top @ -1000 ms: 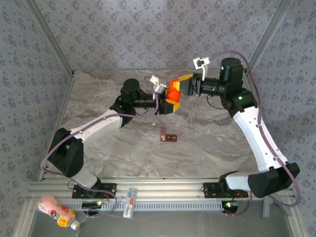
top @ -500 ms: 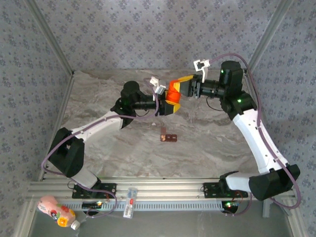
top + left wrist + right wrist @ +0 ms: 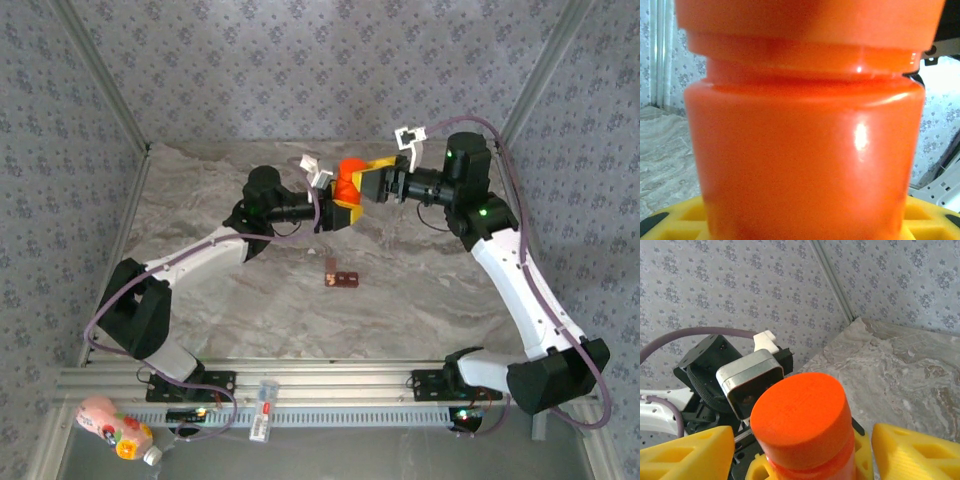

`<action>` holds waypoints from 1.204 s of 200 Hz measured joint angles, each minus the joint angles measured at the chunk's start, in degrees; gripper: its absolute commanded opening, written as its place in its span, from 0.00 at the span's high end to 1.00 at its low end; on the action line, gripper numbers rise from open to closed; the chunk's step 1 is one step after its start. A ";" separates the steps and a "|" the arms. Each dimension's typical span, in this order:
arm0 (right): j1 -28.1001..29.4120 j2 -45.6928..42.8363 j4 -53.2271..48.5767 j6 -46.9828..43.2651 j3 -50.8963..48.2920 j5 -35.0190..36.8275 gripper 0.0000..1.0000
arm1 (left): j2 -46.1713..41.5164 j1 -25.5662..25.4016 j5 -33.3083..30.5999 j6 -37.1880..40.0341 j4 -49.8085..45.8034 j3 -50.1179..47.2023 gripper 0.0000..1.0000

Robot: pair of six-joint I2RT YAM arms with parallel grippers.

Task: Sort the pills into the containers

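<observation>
- While the orange bottle (image 3: pixel 349 182) is held up off the table (image 3: pixel 200 230), it is gripped low on its body by the left gripper (image 3: pixel 341 210), in the upper middle of the top view.
- Yellow fingers (image 3: pixel 675 220) of that gripper are seen along the bottom edge of the left wrist view, right against the bottle.
- The bottle is seen very close in that view, and its cap (image 3: pixel 810 20) is sat on it at the top edge of the frame.
- The right gripper (image 3: pixel 370 183) is placed just to the right of the bottle in the top view.
- Its jaws are spread wide.
- In the right wrist view, its yellow fingertips (image 3: pixel 912 452) are seen in the lower left and lower right corners, with the round cap between them.
- A gap is left on each side, so the cap is not touched.
- The containers (image 3: pixel 341 278), a small dark red-brown strip, are laid flat on the table in the middle of the top view, below the bottle and well apart from both grippers.
- What is inside the strip is too small to be made out.
- A pink bottle (image 3: pixel 112 428) is laid on its side in the lower left corner of the top view, off the table.
</observation>
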 measured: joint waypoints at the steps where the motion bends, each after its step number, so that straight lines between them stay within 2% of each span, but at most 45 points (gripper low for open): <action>1: -0.02 -0.02 0.00 -0.11 0.00 -0.04 0.20 | 0.00 0.00 -0.02 0.00 0.02 0.00 1.00; 35: 0.07 -0.22 -2.10 0.02 2.32 0.20 0.14 | -0.02 0.09 -0.44 0.33 -0.15 0.22 1.00; 82: 1.95 1.86 -7.82 -2.69 11.41 1.92 0.14 | -0.61 -0.07 -0.20 1.11 -1.25 0.87 1.00; 123: 4.15 4.52 -12.87 -5.86 13.84 4.39 0.16 | -0.96 -0.09 -0.04 1.97 -2.47 1.62 1.00; 150: 5.33 5.77 -15.15 -7.28 14.21 5.11 0.28 | -1.20 -0.66 0.02 2.58 -2.56 1.64 1.00; 171: 5.49 6.14 -16.33 -8.24 14.43 5.79 0.45 | -1.40 -0.79 0.46 3.04 -2.95 1.64 1.00; 204: 5.44 6.19 -16.79 -8.68 14.91 6.21 0.60 | -1.51 -0.79 0.90 3.48 -3.37 1.86 1.00; 241: 4.74 5.86 -15.67 -7.98 14.08 5.70 0.64 | -1.51 -0.81 0.66 3.45 -3.52 1.95 1.00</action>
